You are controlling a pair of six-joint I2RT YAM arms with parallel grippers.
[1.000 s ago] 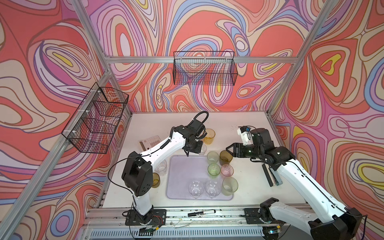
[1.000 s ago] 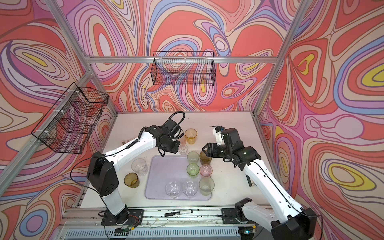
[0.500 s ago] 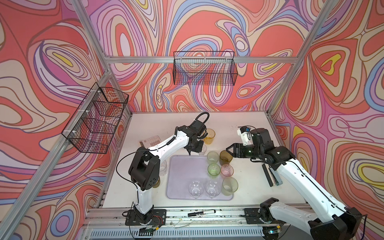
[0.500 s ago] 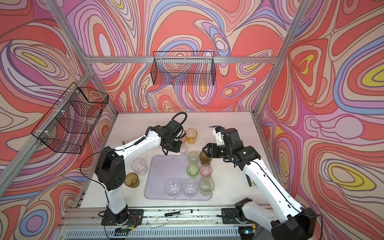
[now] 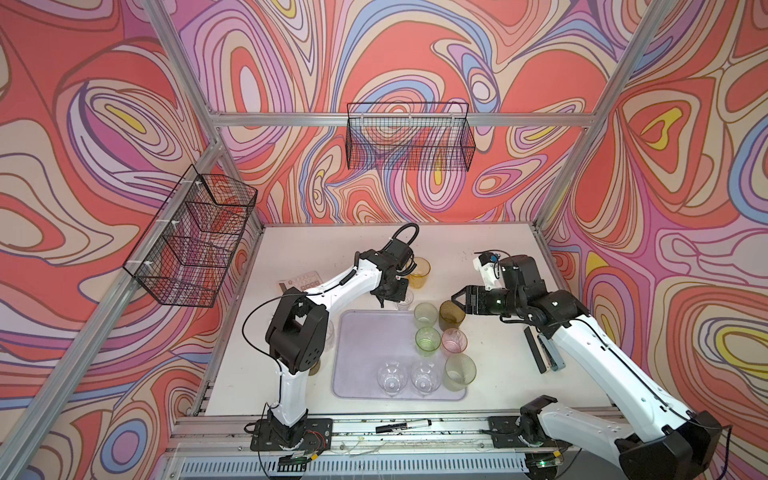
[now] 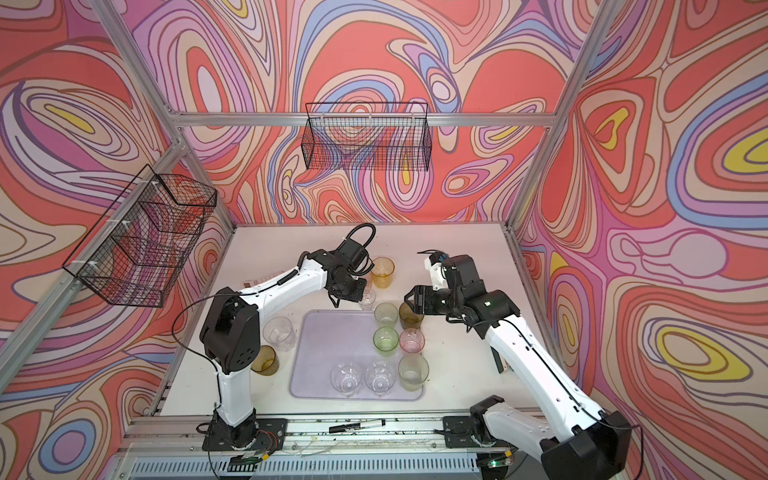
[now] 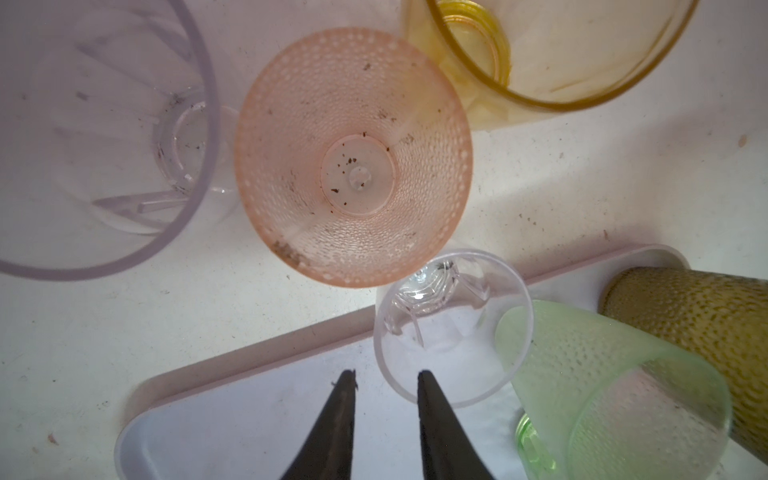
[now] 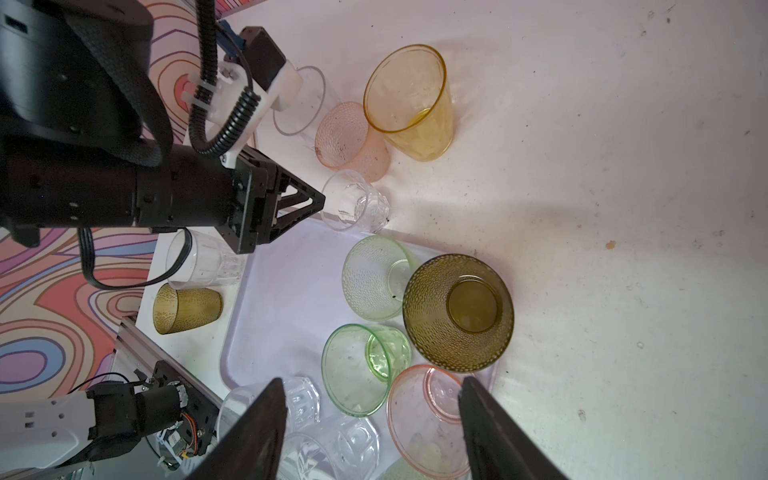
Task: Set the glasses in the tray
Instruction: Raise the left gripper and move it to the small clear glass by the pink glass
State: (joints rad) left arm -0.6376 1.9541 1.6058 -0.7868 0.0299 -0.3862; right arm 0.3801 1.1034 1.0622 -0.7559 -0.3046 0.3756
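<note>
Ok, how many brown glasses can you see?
2. One brown glass stands in the tray's far right corner; the other is on the table left of the tray, beside the left arm. The arms may hide more.

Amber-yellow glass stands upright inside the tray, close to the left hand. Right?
Not inside the tray. The amber-yellow glass stands upright on the bare table, beyond the far edge of the tray and close to the left hand. Both top views show it outside the rim.
</note>
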